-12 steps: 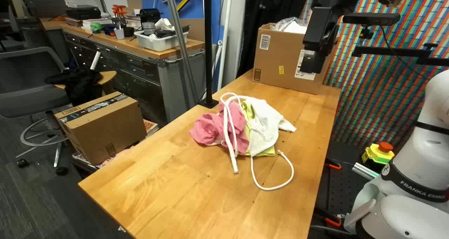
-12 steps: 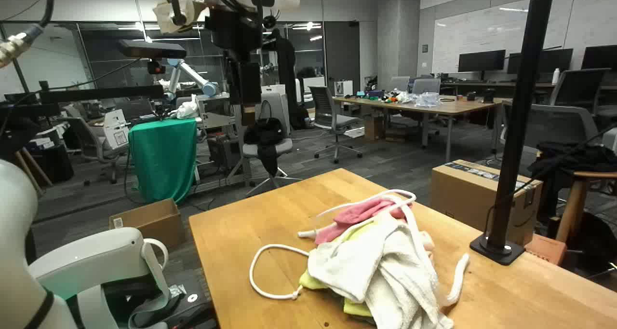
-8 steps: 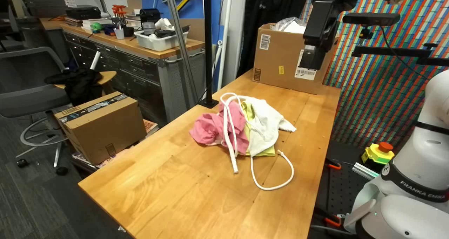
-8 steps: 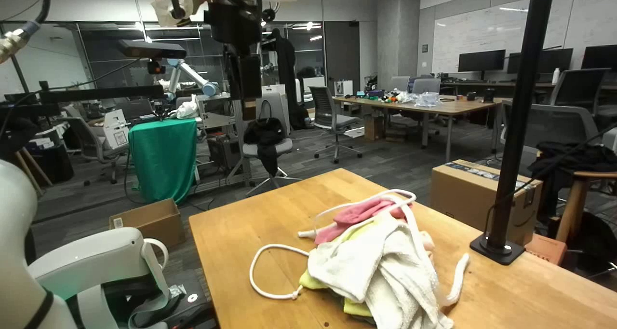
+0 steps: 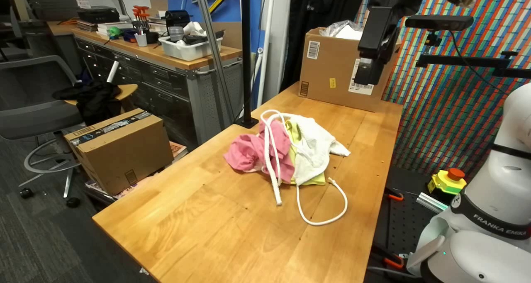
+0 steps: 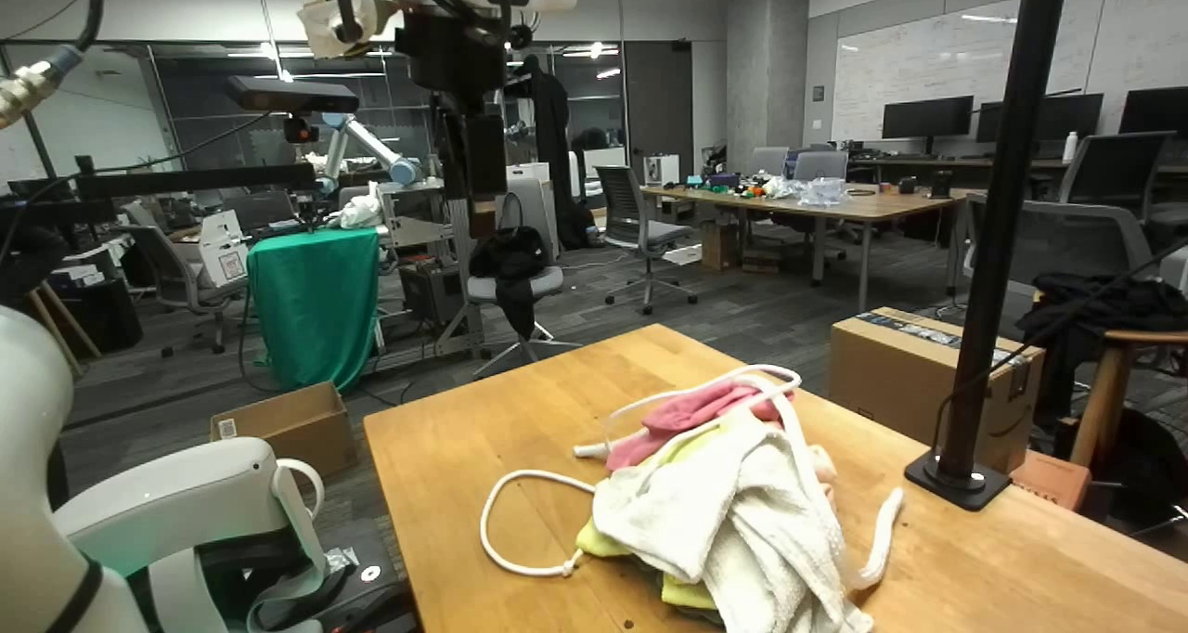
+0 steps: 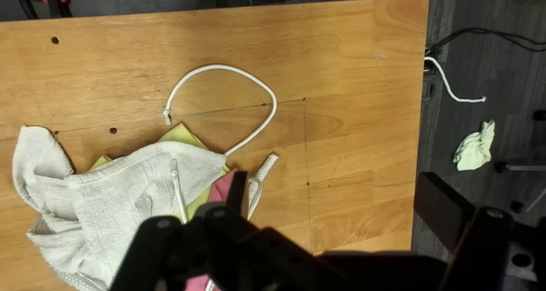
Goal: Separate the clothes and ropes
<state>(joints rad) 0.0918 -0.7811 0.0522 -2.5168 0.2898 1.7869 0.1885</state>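
Wrist view: I'd say nothing's sorted yet, just one tangled heap of clothes and ropes (image 7: 128, 188) on the brown wooden tabletop (image 7: 367, 124), so the whole split is left to do. There's a crumpled white towel-like cloth (image 7: 98, 214) over a yellow-green cloth (image 7: 181, 134) and a crumpled pink cloth (image 7: 221, 188), a thick white braided rope (image 7: 265, 167) with its tip poking out, and a thinner white cord with a knotted end (image 7: 217, 67) looping toward the robot-side edge. The black two-finger gripper (image 7: 338, 200) is spread wide, nothing in it. This angle also best shows a crumpled pale green cloth (image 7: 473, 148) on the dark floor (image 7: 512, 120) past the tabletop's end edge; no idea if it counts. In an exterior view you get what the gripper blocks from the wrist: a long run of rope (image 5: 270, 171) draped across the pink cloth. The gripper hangs well above the tabletop there, and a big brown cardboard box (image 5: 327, 65) stands by the far end edge. Also in an exterior view, there's a thick white rope end (image 6: 880, 540) between the heap and the edge with the black metal pole (image 6: 1002, 225), which I can't make out elsewhere, plus a pale peach scrap of fabric (image 6: 824, 466) peeking out.
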